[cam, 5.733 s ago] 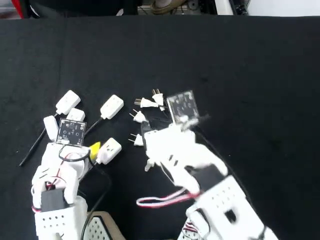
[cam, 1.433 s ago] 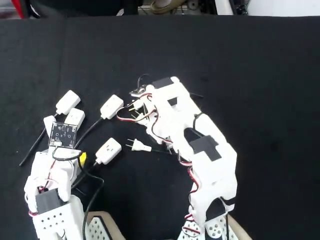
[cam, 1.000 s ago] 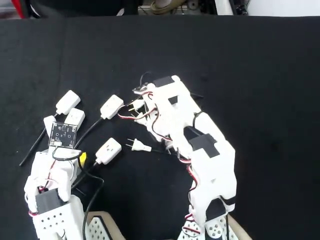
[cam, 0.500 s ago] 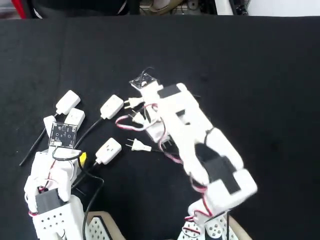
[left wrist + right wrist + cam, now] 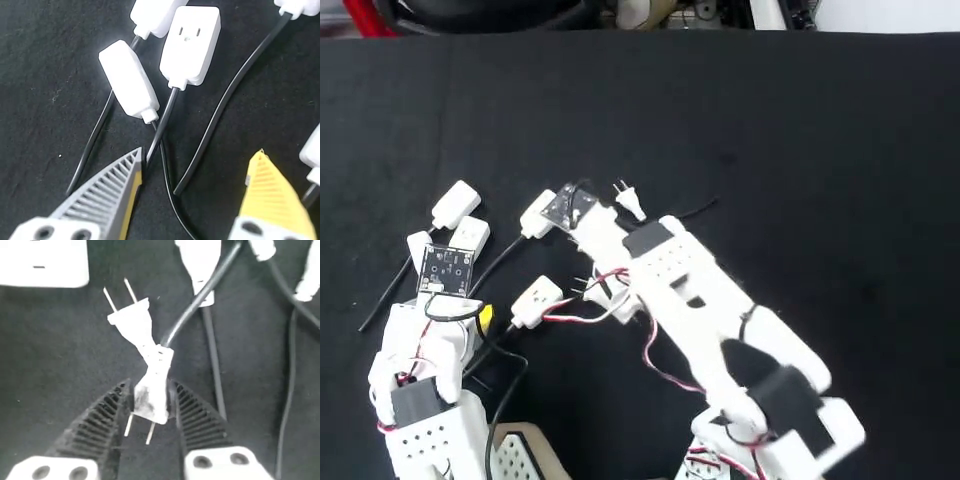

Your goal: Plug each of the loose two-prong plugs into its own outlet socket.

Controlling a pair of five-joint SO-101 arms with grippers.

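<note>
My right gripper (image 5: 150,390) is shut on a white two-prong plug (image 5: 153,399), whose prongs point back toward the wrist. A second white plug (image 5: 131,315) lies on the black cloth just beyond it, touching it, with its prongs aimed at a white outlet socket (image 5: 45,262). In the high view this gripper (image 5: 596,290) sits beside the front socket (image 5: 537,298). Another loose plug (image 5: 628,200) lies farther back. My left gripper (image 5: 199,155) stands open over black cables, short of a slotted socket (image 5: 192,42) and an oblong socket (image 5: 129,82).
Several white sockets on black cables (image 5: 510,250) lie at the left: three (image 5: 455,203) (image 5: 470,233) near the left arm and one (image 5: 542,212) by the right arm's wrist. A black cable (image 5: 200,295) crosses over the lying plug. The black cloth (image 5: 820,150) spreads to the right.
The right arm has moved toward the front, bringing its gripper from the plug cluster to beside the front socket. The left arm has moved a little.
</note>
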